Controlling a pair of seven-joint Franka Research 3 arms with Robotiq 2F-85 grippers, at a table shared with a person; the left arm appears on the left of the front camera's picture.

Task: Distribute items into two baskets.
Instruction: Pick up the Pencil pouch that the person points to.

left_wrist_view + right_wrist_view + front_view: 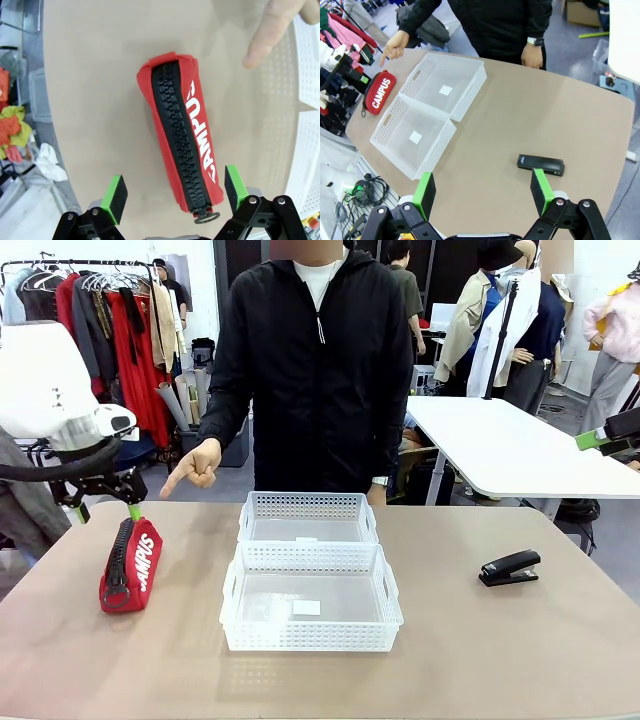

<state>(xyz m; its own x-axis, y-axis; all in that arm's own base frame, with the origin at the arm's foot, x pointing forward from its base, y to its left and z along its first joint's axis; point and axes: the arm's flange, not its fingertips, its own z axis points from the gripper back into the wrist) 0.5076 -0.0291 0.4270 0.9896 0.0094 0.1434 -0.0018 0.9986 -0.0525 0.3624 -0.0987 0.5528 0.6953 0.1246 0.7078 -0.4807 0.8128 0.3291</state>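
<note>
Red pouch (130,565) lies at the table's (500,670) left, zipper up, well apart from the far basket (305,504) and the near basket (310,642) at centre. The person's hand (195,468) points at it from the far side.

Left gripper (175,190) hangs over the pouch's zipper-pull end with its jaws wide and its pads clear of the fabric.

Judgement: the pouch is soft and light and will yield. A pinch across the flanks at mid-length looks best, since an end grip would let it droop.

Stapler (510,567) sits on the right. It looks stiff and smooth, so its narrow sides are the place to grip. Right gripper (482,192), jaws wide, is above and well apart from it.
</note>
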